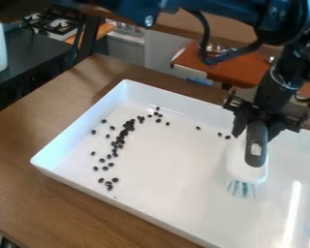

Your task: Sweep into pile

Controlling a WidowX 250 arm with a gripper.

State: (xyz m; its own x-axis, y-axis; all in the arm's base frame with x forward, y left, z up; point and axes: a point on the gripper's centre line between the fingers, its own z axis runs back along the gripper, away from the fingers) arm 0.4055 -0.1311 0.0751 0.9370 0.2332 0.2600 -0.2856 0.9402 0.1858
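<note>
One bent arm (277, 85) points its tool (256, 131) down, clasping the brush (254, 160).

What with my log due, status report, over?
Gripper, jaws closed on brush. Dark pieces scattered, densest away from brush in white tray. No obstacle seen between them.

Bare tray (177, 169) between beans (124, 132) and 1 brush (255, 147) (walled).

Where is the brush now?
In the camera view, the brush is in the right part of the white tray, below the pincer, right of most dark beans.
</note>
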